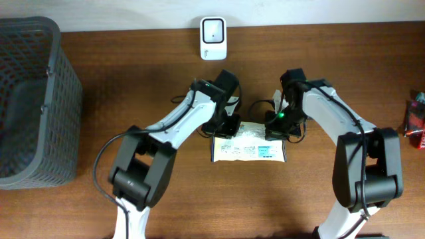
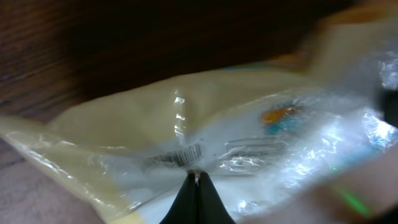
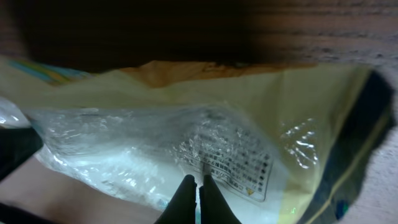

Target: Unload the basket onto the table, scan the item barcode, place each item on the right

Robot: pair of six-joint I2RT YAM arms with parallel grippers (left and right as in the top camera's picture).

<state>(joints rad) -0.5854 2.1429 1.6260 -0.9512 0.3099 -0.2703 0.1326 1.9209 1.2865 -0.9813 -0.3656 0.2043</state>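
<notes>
left gripper [image 2: 196, 179]: pinched shut on edge of yellow packet [image 1: 247, 149] | right gripper [image 3: 199, 182]: pinched shut on its other edge | barcode [image 2: 177, 157]: lay just beside left gripper

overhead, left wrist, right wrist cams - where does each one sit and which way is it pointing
Overhead: above the table, looking straight down; both arms, packet, scanner, basket.
Left wrist: on the left arm, looking along the closed left gripper at the packet's barcode.
Right wrist: on the right arm, looking along the closed right gripper at the packet's printed label.
Shared: both wrist views show the same packet, from its two ends.
</notes>
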